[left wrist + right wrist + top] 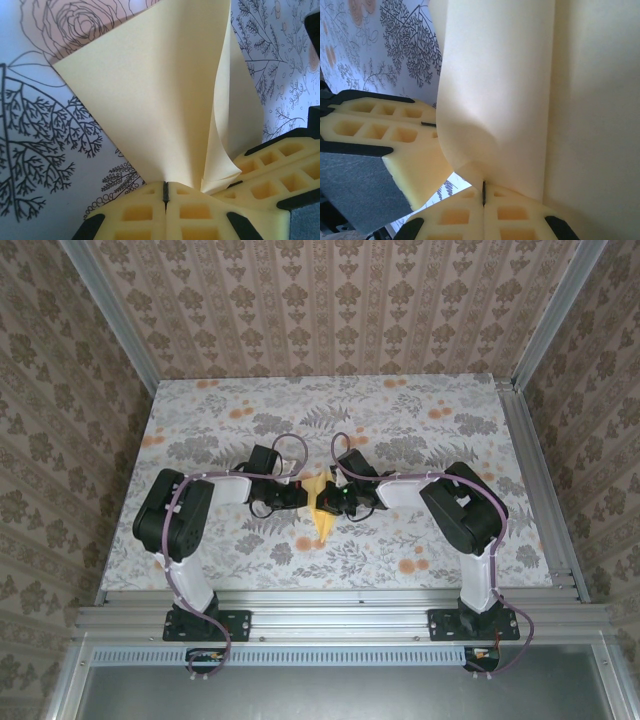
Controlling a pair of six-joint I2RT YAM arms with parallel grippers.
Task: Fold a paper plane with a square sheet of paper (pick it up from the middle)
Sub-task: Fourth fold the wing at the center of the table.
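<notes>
Grey floral tablecloth (430, 430) covers the table, and at its middle both arms meet over the square sheet of paper (320, 512). My left gripper (166, 192) is closed, its jaws pinching the lower edge of the sheet, which fans away from them in my left wrist view. My right gripper (483, 192) is likewise clamped on the paper just beside it, the two sets of pads nearly touching. The sheet is bent into curved panels, not lying flat. I judge it very light, thin and limp: it buckles easily, creases for good and could tear if the arms pull apart. I would hold it near the centre fold, gently.
</notes>
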